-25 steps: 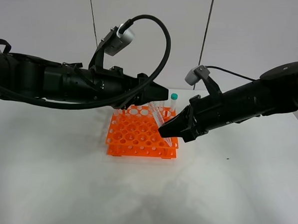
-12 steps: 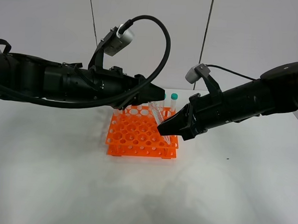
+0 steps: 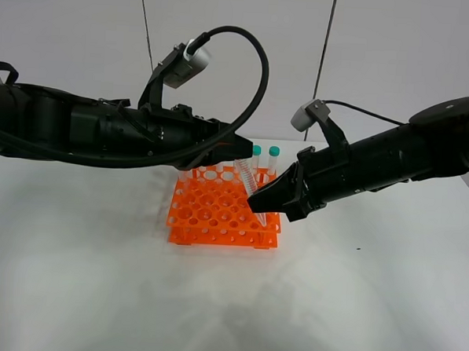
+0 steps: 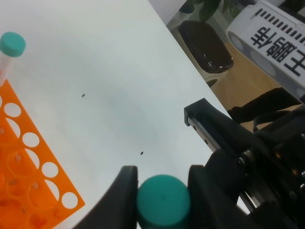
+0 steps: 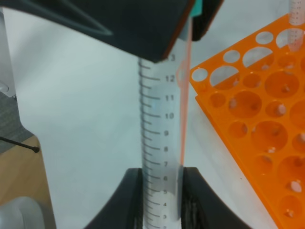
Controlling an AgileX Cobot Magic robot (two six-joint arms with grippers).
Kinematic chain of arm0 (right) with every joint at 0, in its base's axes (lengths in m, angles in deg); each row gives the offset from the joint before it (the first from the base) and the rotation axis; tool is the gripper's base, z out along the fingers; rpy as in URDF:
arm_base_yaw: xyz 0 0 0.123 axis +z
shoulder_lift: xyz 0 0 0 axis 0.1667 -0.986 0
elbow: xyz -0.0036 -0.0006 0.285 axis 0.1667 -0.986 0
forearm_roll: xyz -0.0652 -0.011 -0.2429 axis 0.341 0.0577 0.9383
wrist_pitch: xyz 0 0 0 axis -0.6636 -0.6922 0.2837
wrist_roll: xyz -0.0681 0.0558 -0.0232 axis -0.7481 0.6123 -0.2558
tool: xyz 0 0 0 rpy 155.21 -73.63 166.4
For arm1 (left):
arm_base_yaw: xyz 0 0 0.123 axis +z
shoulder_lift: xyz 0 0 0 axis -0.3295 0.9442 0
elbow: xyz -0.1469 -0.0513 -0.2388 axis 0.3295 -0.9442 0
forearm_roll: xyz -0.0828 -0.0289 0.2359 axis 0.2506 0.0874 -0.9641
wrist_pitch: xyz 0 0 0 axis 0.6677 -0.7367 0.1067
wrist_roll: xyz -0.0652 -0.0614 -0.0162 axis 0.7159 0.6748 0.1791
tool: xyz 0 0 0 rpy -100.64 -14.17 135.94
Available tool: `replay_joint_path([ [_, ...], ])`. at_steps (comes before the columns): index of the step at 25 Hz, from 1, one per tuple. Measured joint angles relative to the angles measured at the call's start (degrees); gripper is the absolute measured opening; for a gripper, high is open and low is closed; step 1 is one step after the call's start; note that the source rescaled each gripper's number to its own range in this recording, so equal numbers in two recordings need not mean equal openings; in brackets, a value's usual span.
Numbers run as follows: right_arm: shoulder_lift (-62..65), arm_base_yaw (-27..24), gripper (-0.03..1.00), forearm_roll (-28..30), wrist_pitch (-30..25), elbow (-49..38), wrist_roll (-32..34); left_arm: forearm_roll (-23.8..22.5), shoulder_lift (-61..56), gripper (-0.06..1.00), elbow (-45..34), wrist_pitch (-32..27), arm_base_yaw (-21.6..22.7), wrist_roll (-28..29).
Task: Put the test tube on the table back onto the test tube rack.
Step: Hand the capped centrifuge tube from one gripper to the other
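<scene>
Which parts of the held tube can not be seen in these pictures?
- Exterior high: cap of the tube, in the left claw, and a stretch of its lower body, behind the right claw.
- Right wrist: the tip, cut off by the picture edge.
- Left wrist: the tube body, hidden under its cap in the left claw.

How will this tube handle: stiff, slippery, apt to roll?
Probably stiff: the tube runs straight from the right pincer to the left pincer on its cap. Its smooth clear wall may slip. Round, it would likely roll if dropped.
</scene>
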Motion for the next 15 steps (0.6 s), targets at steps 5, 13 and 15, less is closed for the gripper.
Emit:
replay_joint_path([
  [5, 0.00, 0.05, 0.19, 0.00, 1.59, 0.00, 0.56, 0.14, 0.00, 0.02, 0.00, 0.07, 0.00, 0.00],
  [13, 0.00, 0.05, 0.97, 0.50, 6.35, 0.00, 4.68, 0.14, 0.00, 0.02, 0.00, 0.01, 0.00, 0.00],
  [15, 0.14, 0.05, 0.99, 1.32, 5.85, 0.13, 6.24, 0.14, 0.00, 0.02, 0.00, 0.01, 0.00, 0.00],
])
